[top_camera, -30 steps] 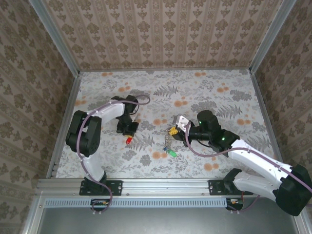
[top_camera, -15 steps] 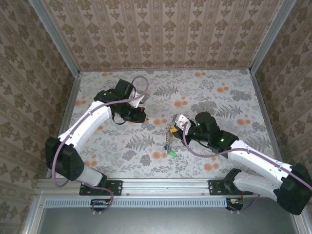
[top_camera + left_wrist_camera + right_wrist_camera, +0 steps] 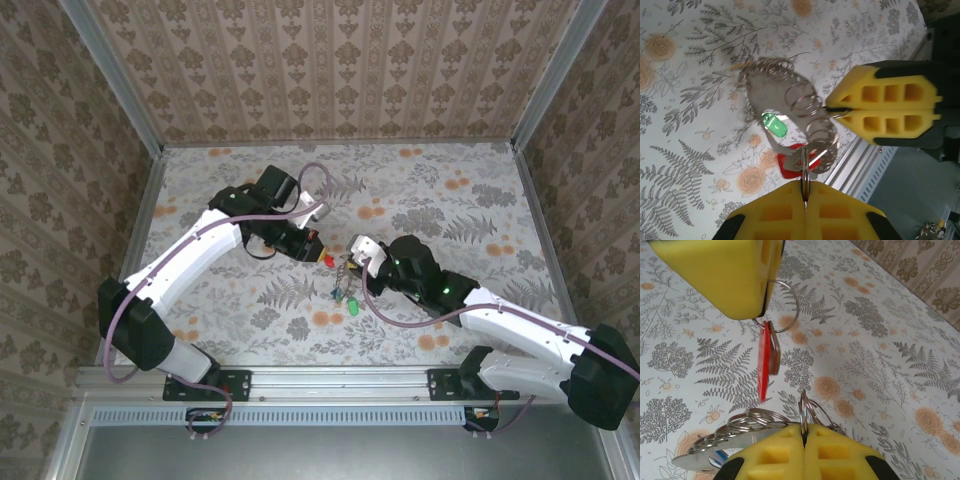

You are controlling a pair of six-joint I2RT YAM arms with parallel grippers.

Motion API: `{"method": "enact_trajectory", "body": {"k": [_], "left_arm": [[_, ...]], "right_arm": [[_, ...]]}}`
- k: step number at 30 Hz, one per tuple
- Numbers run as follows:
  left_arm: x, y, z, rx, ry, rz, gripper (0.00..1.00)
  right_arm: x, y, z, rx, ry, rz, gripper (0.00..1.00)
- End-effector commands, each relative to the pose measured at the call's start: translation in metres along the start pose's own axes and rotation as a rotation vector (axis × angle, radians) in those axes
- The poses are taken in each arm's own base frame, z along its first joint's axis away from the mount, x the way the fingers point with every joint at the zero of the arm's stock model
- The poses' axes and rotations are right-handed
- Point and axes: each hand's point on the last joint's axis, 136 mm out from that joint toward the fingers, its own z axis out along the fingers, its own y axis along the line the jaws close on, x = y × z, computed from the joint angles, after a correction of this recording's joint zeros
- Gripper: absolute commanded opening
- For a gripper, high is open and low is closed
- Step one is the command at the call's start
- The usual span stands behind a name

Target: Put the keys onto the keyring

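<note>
**Keyring** (image 3: 812, 117): a row of thin grey wire split rings, threaded side by side along the edge of a long flat grey metal plate; it was held off the table (image 3: 450, 200) near its middle, between the two arms.

**Right gripper** (image 3: 804, 440): closed, its pads pinching one or two of the rings edge-on; the rest of the keyring hung away to one side.

**Green key** (image 3: 775, 126): tiny, with a translucent plastic head; it hung among the rings, seemingly already threaded.

**Red key** (image 3: 765, 360): flat red plastic head on a short metal blade; it dangled from a small ring (image 3: 785, 305) of its own.

**Left gripper** (image 3: 762, 295): closed on that small ring, just beside the keyring; whether the two touched could not be told.

**Handling, as judged:**
- all pieces were light, stiff and not fragile;
- the wire was slick and springy, and likely to twist or slide in an edge-on pinch;
- the hanging parts were free to swing and turn;
- a ring was best taken across its flat, away from the split, leaving the open end free;
- a key was best taken by its plastic head, which was broader and less slippery than the blade.
</note>
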Motion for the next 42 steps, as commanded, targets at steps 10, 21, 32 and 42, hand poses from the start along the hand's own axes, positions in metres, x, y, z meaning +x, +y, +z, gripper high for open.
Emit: {"method": "enact_trajectory", "body": {"k": [10,21,32,42], "left_arm": [[0.002,-0.003,0.006,-0.074,0.072,0.095,0.0],[0.002,-0.003,0.009,-0.094,0.085,0.106,0.0],[0.0,-0.01,0.011,-0.068,0.079,0.116,0.0],[-0.002,-0.009,0.013,-0.077,0.078,0.116,0.0]], "right_arm": [[-0.046,-0.004,0.0,0.027,-0.116,-0.029,0.0],[-0.046,-0.013,0.003,0.075,-0.102,0.018,0.0],[-0.056,-0.007,0.004,0.051,-0.14,-0.001,0.0],[-0.055,0.004,0.006,0.008,-0.122,-0.053,0.0]]}}
